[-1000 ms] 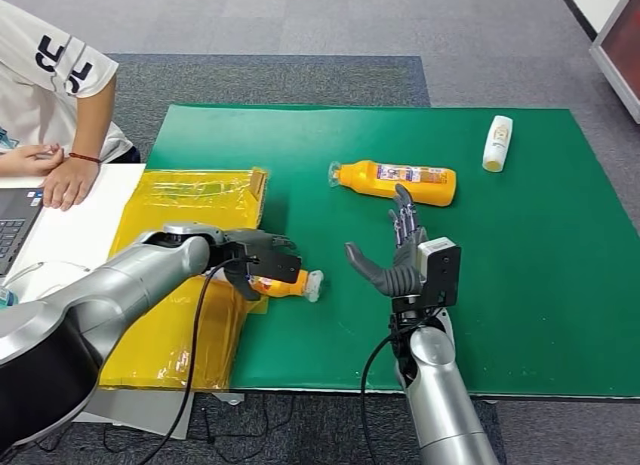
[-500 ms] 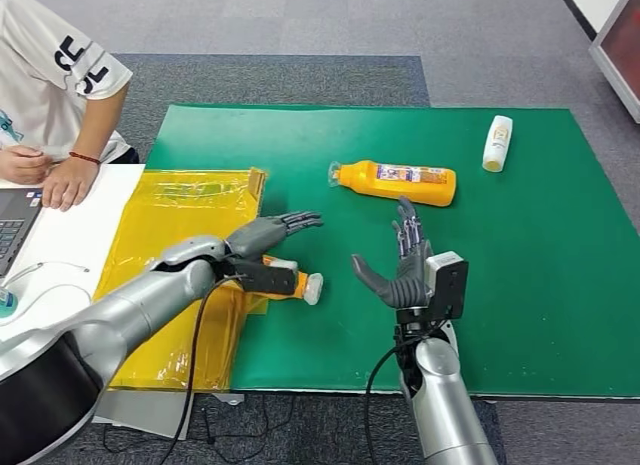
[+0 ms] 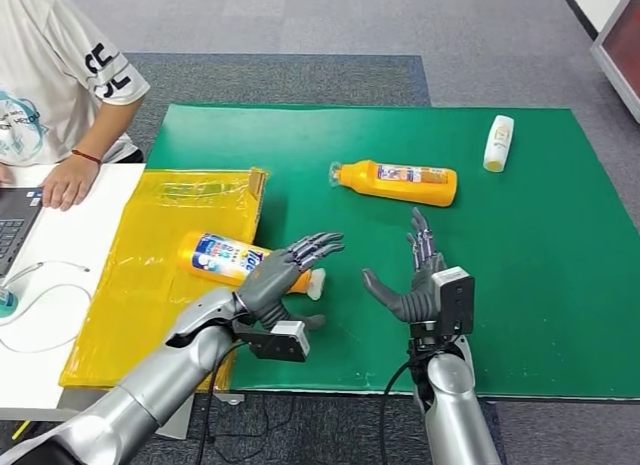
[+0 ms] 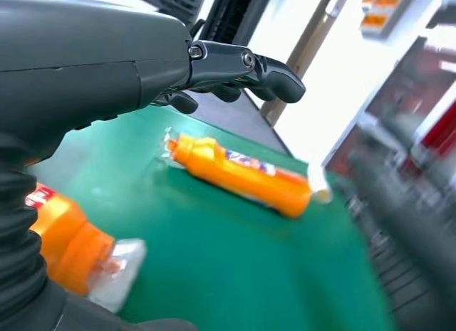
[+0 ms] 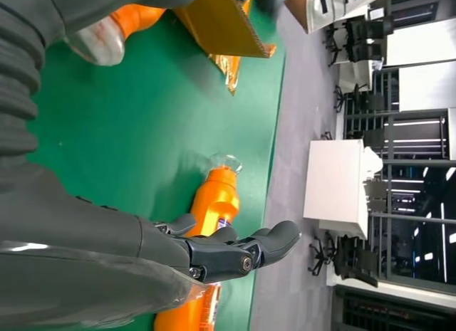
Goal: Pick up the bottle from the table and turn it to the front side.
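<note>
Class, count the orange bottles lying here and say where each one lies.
2: one orange bottle beside the left hand, partly on the yellow bag; another farther back on the green mat.

You're seeing two silver arms, each ending in a dark grey hand: left hand [image 3: 283,272], right hand [image 3: 411,278]. Black cables trail from boxy wrist cameras; ribbed grey cuffs sit behind the thumbs.
</note>
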Action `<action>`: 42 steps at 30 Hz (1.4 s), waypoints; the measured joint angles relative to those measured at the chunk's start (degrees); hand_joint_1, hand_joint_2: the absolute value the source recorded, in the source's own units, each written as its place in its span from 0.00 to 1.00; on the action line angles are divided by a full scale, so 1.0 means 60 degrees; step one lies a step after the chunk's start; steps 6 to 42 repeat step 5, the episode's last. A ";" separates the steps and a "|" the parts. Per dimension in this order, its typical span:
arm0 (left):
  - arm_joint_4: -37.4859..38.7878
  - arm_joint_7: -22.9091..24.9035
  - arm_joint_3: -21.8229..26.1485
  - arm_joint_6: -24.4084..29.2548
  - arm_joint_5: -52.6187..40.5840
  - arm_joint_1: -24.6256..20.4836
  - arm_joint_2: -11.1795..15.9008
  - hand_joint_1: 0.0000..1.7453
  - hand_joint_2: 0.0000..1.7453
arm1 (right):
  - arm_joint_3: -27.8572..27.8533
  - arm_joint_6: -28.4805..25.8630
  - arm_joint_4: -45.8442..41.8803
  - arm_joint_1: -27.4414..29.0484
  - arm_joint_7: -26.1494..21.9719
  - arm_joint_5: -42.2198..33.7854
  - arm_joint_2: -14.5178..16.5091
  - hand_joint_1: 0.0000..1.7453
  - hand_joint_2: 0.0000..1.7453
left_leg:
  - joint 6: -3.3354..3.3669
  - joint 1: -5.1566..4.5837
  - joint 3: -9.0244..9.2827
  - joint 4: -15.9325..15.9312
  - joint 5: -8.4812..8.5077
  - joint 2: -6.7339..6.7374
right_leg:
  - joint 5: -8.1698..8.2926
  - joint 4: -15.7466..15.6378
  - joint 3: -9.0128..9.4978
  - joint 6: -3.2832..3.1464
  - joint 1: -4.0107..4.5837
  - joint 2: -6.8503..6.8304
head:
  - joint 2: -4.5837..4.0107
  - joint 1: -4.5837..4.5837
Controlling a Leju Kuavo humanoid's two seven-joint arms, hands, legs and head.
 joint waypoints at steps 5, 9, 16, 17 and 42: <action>-0.0691 -0.0194 0.0709 -0.0212 0.0167 0.0555 -0.0085 0.00 1.00 | -0.0004 -0.0032 -0.0081 0.0088 0.0001 0.0073 0.0000 0.00 1.00 | 0.0001 0.0001 -0.0001 -0.0001 -0.0001 0.0000 | -0.0002 0.0000 0.0001 0.0000 0.0001 0.0000 | 0.0000 0.0000; -0.0691 -0.0194 0.0709 -0.0212 0.0167 0.0555 -0.0085 0.00 1.00 | -0.0004 -0.0032 -0.0081 0.0088 0.0001 0.0073 0.0000 0.00 1.00 | 0.0001 0.0001 -0.0001 -0.0001 -0.0001 0.0000 | -0.0002 0.0000 0.0001 0.0000 0.0001 0.0000 | 0.0000 0.0000; -0.0691 -0.0194 0.0709 -0.0212 0.0167 0.0555 -0.0085 0.00 1.00 | -0.0004 -0.0032 -0.0081 0.0088 0.0001 0.0073 0.0000 0.00 1.00 | 0.0001 0.0001 -0.0001 -0.0001 -0.0001 0.0000 | -0.0002 0.0000 0.0001 0.0000 0.0001 0.0000 | 0.0000 0.0000; -0.0691 -0.0194 0.0709 -0.0212 0.0167 0.0555 -0.0085 0.00 1.00 | -0.0004 -0.0032 -0.0081 0.0088 0.0001 0.0073 0.0000 0.00 1.00 | 0.0001 0.0001 -0.0001 -0.0001 -0.0001 0.0000 | -0.0002 0.0000 0.0001 0.0000 0.0001 0.0000 | 0.0000 0.0000; -0.0691 -0.0194 0.0709 -0.0212 0.0167 0.0555 -0.0085 0.00 1.00 | -0.0004 -0.0032 -0.0081 0.0088 0.0001 0.0073 0.0000 0.00 1.00 | 0.0001 0.0001 -0.0001 -0.0001 -0.0001 0.0000 | -0.0002 0.0000 0.0001 0.0000 0.0001 0.0000 | 0.0000 0.0000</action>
